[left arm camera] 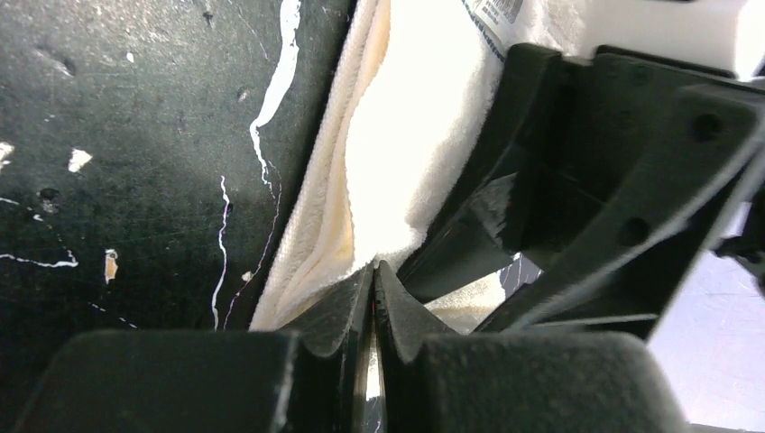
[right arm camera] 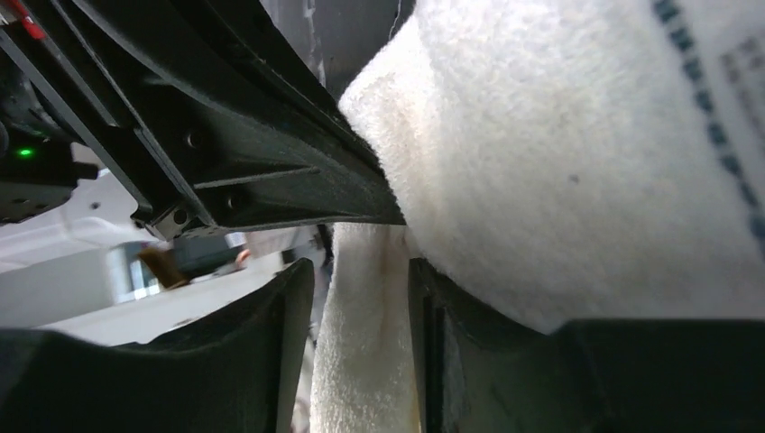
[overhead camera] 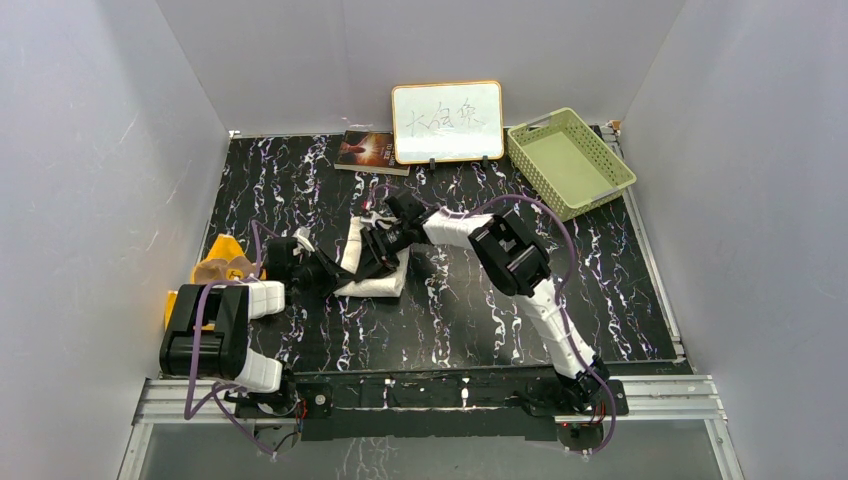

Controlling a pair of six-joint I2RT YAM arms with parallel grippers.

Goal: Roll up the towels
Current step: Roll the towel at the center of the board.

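Note:
The cream-white towel lies partly bunched on the black marbled table, left of centre, with both grippers meeting over it. My left gripper comes in from the left. In the left wrist view its jaws are pressed together at the towel's near edge, pinching it. My right gripper reaches in from the right. Its jaws stand apart with a hanging fold of the towel between them. The orange-yellow towel lies crumpled at the table's left edge, beside the left arm.
A white-faced board with an orange frame stands at the back centre, with a dark book lying to its left. A pale green basket sits at the back right. Grey walls enclose the table on three sides.

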